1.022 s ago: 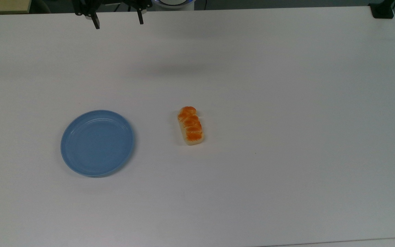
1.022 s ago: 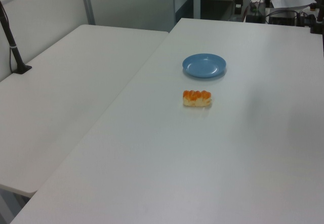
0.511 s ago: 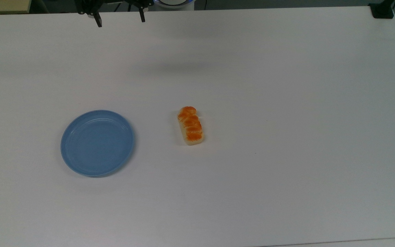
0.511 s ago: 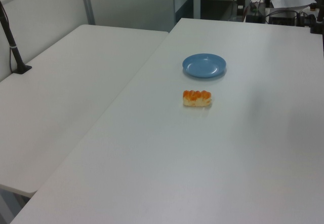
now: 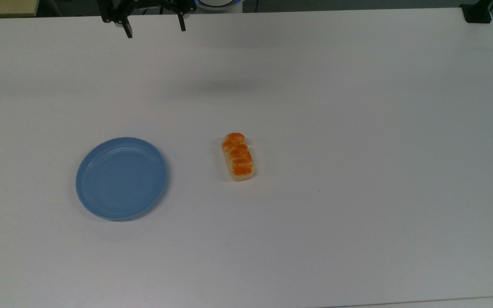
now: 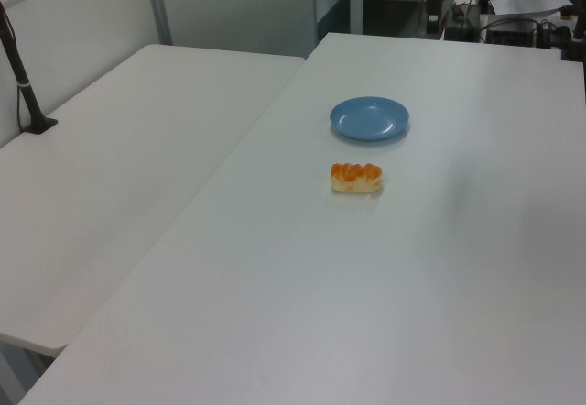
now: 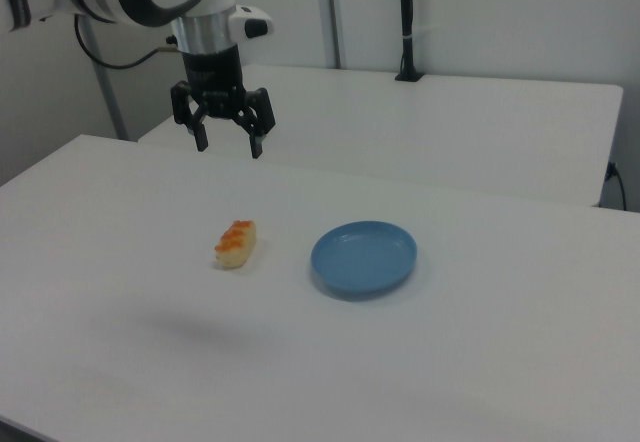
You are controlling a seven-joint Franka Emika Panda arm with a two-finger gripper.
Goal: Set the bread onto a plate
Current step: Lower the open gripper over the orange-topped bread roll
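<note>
White desk (image 5: 357,128), top view, near to far. Light-blue plate (image 5: 121,178) lies toward the near edge, bare. To its right, w/ a clear gap between them, the bread (image 5: 238,156): small oblong loaf, cream sides, glossy orange-brown lumpy top, lying flat mid-desk. Over the far edge hangs the pincer (image 5: 154,25), fingers spread wide, holding nothing. Loaf looks light, maybe squashy, w/ a slick crust; best gripped across the flat long sides at mid-length, gently.
</note>
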